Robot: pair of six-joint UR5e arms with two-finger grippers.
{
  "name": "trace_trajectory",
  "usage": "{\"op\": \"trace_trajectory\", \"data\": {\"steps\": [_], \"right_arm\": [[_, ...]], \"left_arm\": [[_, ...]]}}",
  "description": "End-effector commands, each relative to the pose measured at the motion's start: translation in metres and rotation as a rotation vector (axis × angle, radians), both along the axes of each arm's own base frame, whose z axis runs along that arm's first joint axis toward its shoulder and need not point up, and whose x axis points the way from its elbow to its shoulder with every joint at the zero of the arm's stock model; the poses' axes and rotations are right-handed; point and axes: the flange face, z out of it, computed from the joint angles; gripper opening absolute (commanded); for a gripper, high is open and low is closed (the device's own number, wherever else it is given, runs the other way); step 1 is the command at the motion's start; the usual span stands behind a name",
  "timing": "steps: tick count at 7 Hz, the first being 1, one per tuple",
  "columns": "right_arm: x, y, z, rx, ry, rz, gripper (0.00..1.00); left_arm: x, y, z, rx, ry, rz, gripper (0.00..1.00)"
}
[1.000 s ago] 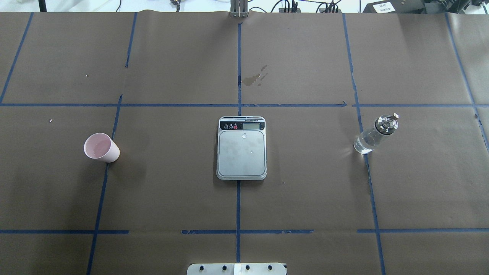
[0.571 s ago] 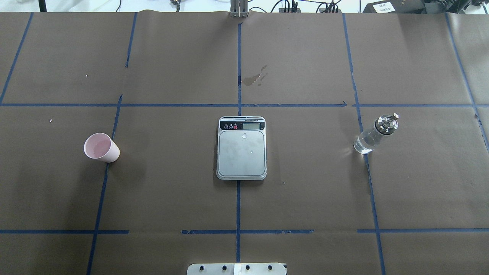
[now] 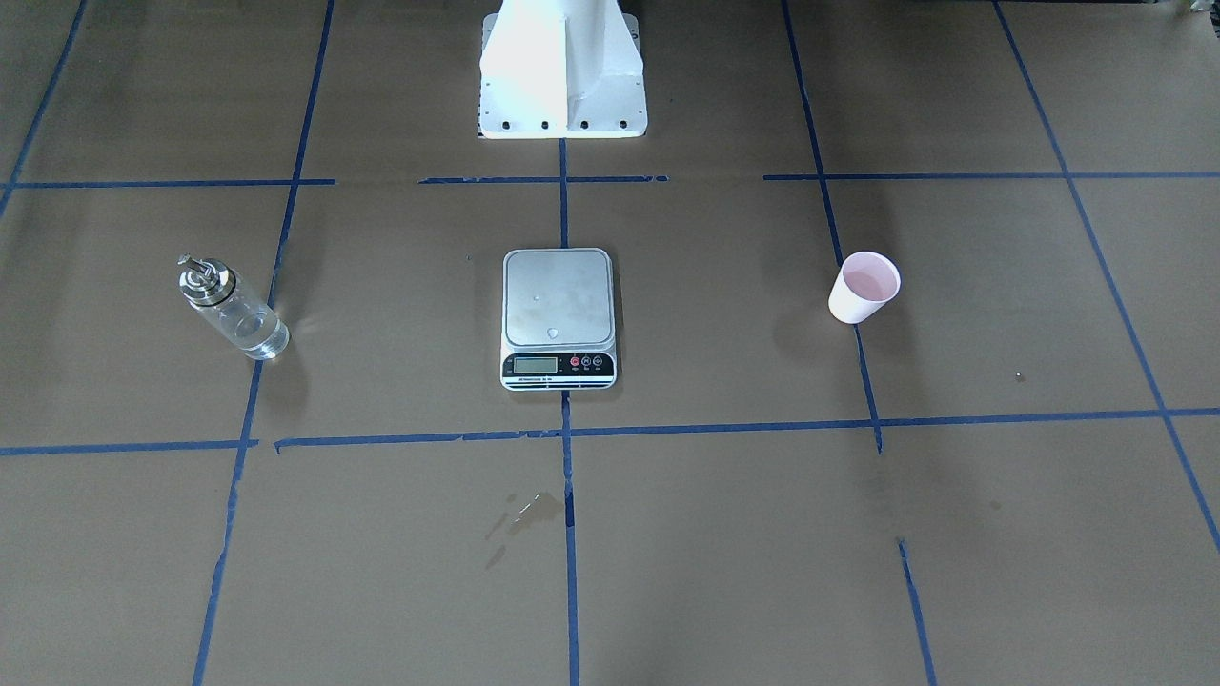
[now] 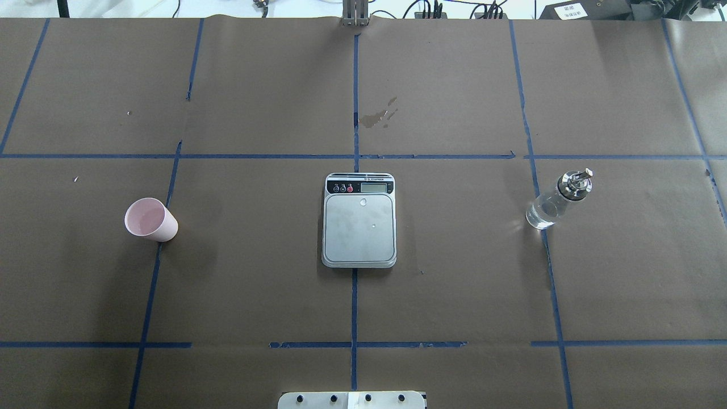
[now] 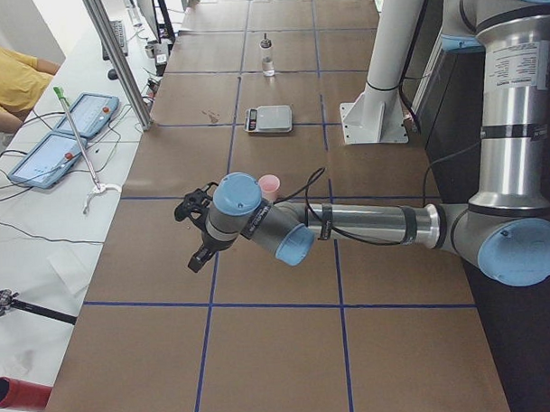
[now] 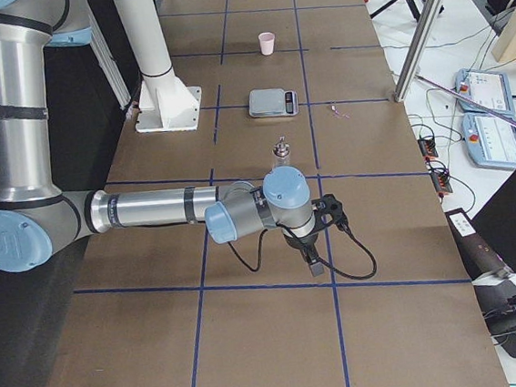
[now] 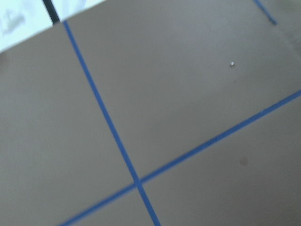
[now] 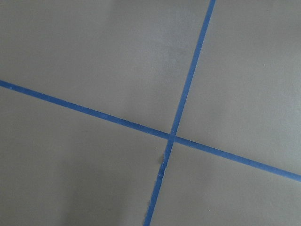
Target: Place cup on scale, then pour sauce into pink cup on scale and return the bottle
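Beneath both sets of fingers lies the brown-papered table (image 4: 255, 295), crossed by blue tape (image 7: 117, 141). Whether the left gripper (image 5: 200, 254) or the right gripper (image 6: 312, 261) is spread or clenched cannot be told, as only the side views show them. Just beyond the left gripper the cup (image 5: 270, 183) stands upright, apart from it. Just beyond the right gripper stands the bottle (image 6: 281, 152), with clear sauce (image 4: 542, 213) inside. Farthest from both, midway between them, sits the scale (image 4: 359, 221), with a few droplets on its platform.
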Motion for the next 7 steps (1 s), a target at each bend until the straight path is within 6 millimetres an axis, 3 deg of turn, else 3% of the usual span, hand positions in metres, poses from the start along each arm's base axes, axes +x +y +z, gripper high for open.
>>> {"op": "trace_trajectory", "data": {"steps": [1,2,3,5,7], "right_arm": [[-0.003,-0.005,-0.008,-0.017,-0.046,0.021,1.0],[-0.003,-0.014,-0.021,0.01,-0.046,0.022,1.0],[-0.004,-0.017,-0.025,0.015,-0.047,0.023,1.0],[-0.007,-0.017,-0.023,-0.015,-0.058,0.039,1.0],[-0.012,-0.017,-0.023,-0.037,-0.065,0.051,1.0]], "left_arm": [[0.003,-0.003,0.007,0.042,0.056,0.021,1.0],[0.005,-0.003,-0.012,0.107,0.064,0.032,1.0],[0.014,0.001,-0.015,0.079,0.122,0.027,1.0],[0.072,-0.004,-0.05,-0.036,0.184,-0.036,1.0],[0.167,0.004,-0.091,-0.144,0.23,-0.143,1.0]]}}
